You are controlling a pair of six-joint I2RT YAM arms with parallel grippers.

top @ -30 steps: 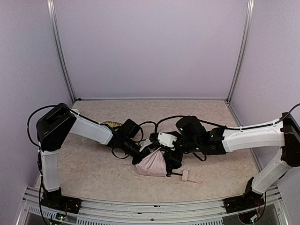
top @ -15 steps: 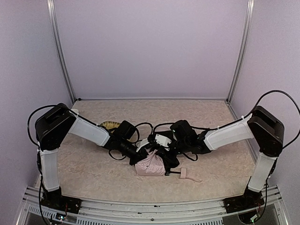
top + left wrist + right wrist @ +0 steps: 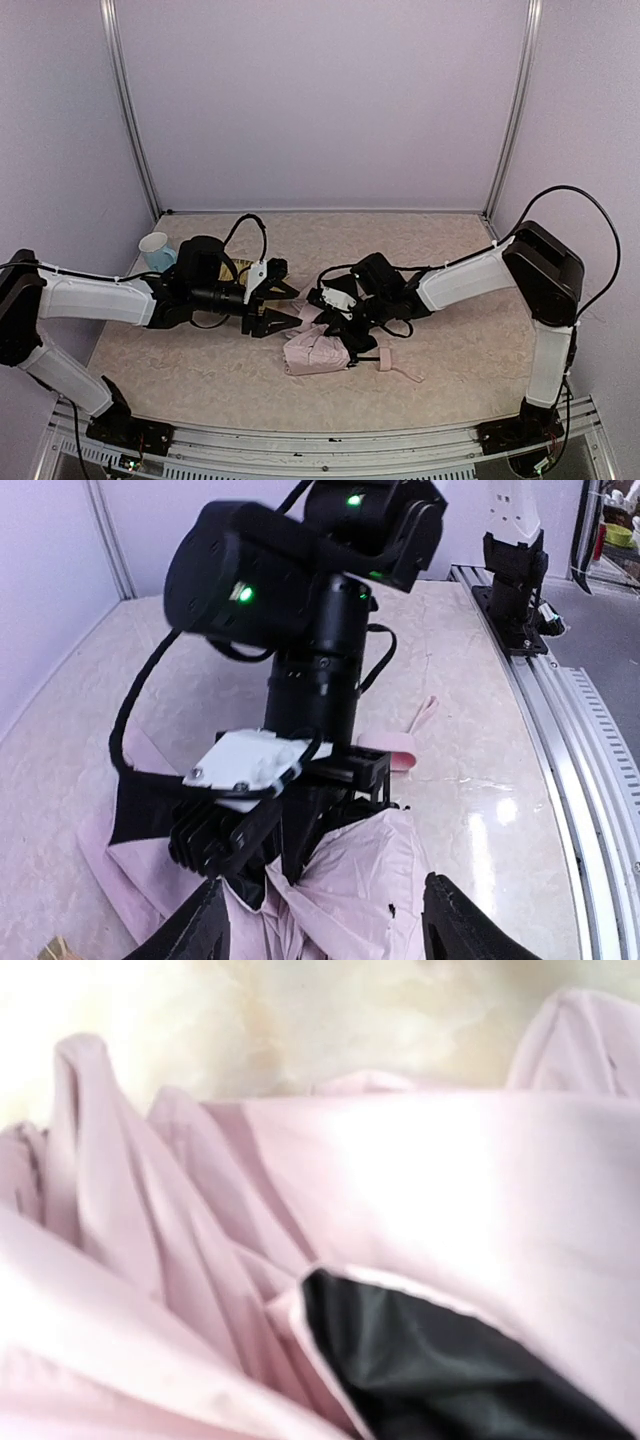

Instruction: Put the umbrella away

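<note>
Now, umbrella [image 3: 318, 350]: it lies collapsed near the middle of the surface [image 3: 180, 370], a little toward the near edge. The pale pink fabric is crumpled in loose folds, and black lining shows in places.
Handle [image 3: 385, 362]: small and pale pink, flat on the surface just right of the fabric heap. A short bit of black shaft [image 3: 366, 357] joins it to the heap, and its strap [image 3: 411, 376] trails off to the right.
Right arm [image 3: 465, 280]: it reaches in from the right, with its wrist bent down over the heap.
Right jaws: closed, with the tips sunk into the top of the fabric, which bunches up around them, so they look pinched on it. The right wrist view is filled with pink folds and a wedge of black lining, too close to show the tips.
Left arm [image 3: 100, 298]: it reaches across, raised, from the left, its end just beside the umbrella's left side.
Left jaws: spread wide and gripping nothing, pointing toward the fabric and the right arm's wrist. In the left wrist view one dark finger sits at each side of the pink folds.
Cup [image 3: 155, 248]: pale and upright, at the far left of the surface behind the left arm, well apart from the umbrella.
Surroundings: plain lilac walls, and a metal rail [image 3: 300, 440] along the near edge.
</note>
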